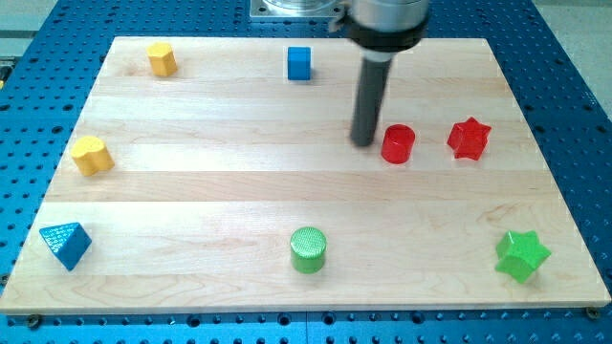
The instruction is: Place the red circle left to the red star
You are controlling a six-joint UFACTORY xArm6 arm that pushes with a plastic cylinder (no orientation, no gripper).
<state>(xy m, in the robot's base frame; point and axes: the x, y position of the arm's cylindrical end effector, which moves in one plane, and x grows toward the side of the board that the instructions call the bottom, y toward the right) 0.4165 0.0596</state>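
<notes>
The red circle [398, 144] lies on the wooden board at the view's upper right. The red star [469, 139] lies to its right, a small gap apart. My tip [362, 142] stands just left of the red circle, very close to it, on the side away from the star. The dark rod rises from the tip toward the view's top.
A blue cube [299, 63] and a yellow hexagon [162, 59] lie near the view's top. A yellow block [92, 155] and a blue triangle [65, 245] are at the left. A green circle [308, 250] and a green star [522, 255] lie near the bottom.
</notes>
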